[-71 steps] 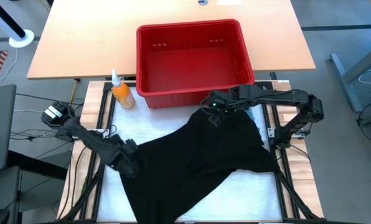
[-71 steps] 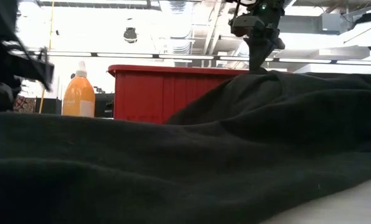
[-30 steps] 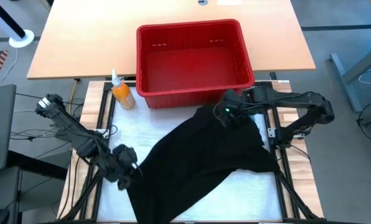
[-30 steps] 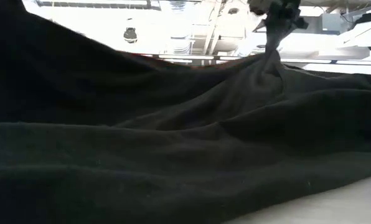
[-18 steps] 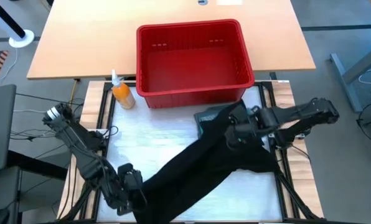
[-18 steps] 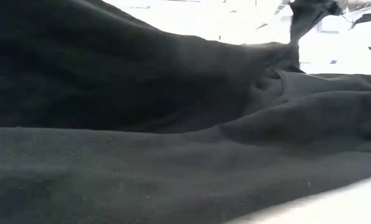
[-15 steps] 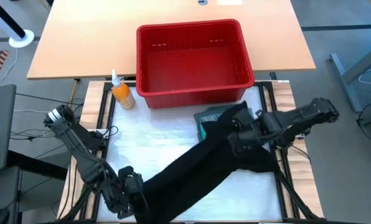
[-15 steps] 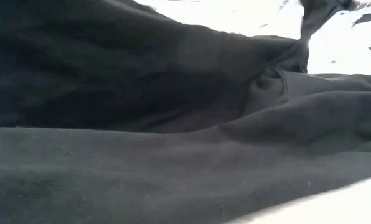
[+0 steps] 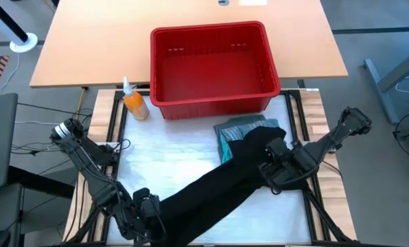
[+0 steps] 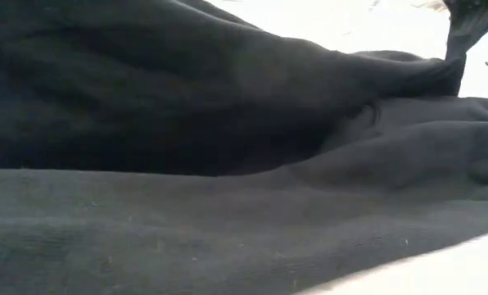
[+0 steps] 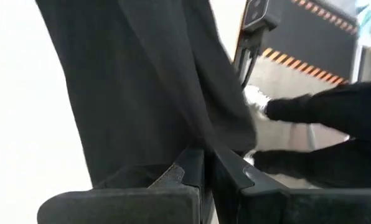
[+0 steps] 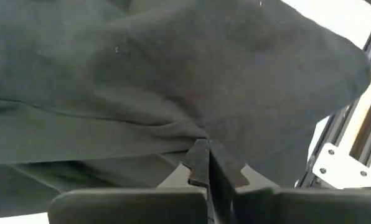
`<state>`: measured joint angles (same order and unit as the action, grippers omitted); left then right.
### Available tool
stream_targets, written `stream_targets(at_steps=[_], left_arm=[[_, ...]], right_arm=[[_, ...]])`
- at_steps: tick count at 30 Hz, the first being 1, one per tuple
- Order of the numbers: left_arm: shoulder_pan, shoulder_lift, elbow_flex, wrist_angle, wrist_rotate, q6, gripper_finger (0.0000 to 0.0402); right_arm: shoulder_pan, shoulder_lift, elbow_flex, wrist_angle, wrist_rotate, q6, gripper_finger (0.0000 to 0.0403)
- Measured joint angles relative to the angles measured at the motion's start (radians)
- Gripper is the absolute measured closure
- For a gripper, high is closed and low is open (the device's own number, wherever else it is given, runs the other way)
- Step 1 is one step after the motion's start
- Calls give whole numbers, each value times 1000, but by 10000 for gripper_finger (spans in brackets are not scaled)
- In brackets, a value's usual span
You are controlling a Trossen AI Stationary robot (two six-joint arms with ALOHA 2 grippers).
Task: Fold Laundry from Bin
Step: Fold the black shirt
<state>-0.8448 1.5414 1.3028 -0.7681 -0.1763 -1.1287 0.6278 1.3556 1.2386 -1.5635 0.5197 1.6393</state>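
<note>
High view: one red bin (image 9: pixel 211 65) stands at the table's far side with nothing visible inside it. Two garments lie on the white mat: a black garment (image 9: pixel 218 189) stretched diagonally, and a folded grey-green one (image 9: pixel 240 130) just below the bin, partly under the black cloth. The left gripper (image 9: pixel 144 218) and right gripper (image 9: pixel 270 168) each pinch the black garment, fingers clamped. One orange bottle (image 9: pixel 134 103) stands beside the bin.

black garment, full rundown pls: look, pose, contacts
The black garment is large, soft, matte cloth, stretched in a diagonal band across the white table cover. The left gripper is shut on its near-left end, the right gripper shut on its far-right part. Its far end overlaps a folded grey-green garment. It lies outside the red bin.
</note>
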Motion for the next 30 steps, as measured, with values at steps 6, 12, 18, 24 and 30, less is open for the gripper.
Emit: stream_targets(at_steps=[6, 12, 18, 24, 30], left_arm=[[0, 0, -60, 130, -30, -20, 401], [0, 0, -64, 135, -37, -20, 401], [0, 0, -64, 135, -37, -42, 401], [0, 0, -64, 113, -94, -19, 401], [-2, 13, -90, 84, -62, -69, 401]], right_arm=[[34, 0, -5, -3, -15, 55, 346], [32, -1, -5, -7, -102, 29, 298], [48, -46, 28, -7, -113, 12, 245], [-2, -125, 53, 16, 77, 0, 209], [-217, -122, 52, 237, 76, -415, 193]])
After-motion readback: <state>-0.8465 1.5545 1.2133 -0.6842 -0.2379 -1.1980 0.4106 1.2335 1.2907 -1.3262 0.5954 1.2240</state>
